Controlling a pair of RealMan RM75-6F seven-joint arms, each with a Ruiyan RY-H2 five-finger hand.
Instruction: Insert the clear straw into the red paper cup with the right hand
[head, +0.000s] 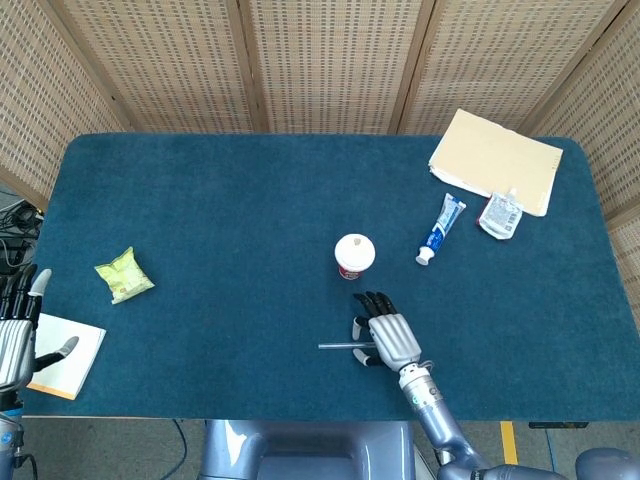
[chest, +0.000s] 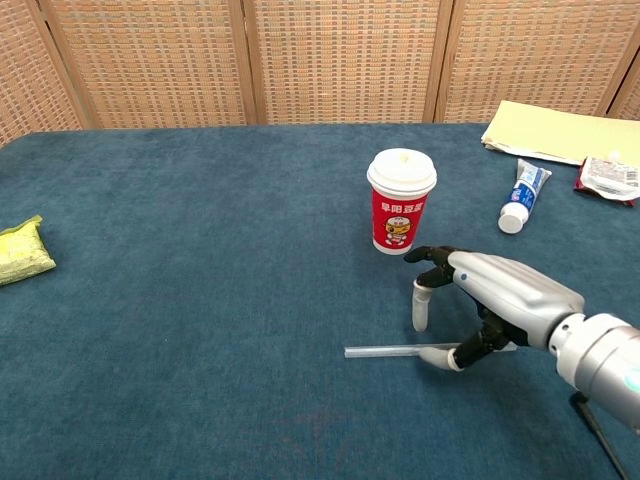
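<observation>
Clear straw (chest: 385, 351) under right robot hand (chest: 478, 305), mid-table, red paper cup (chest: 400, 203) beyond

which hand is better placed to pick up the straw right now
The right hand: it hovers directly over the clear straw, fingers spread and thumb beside it, with the red paper cup just beyond. The left hand sits off the table's far left edge.

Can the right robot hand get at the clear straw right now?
Probably yes: the right robot hand arches over the clear straw lying flat on the table, with nothing between them.
</observation>
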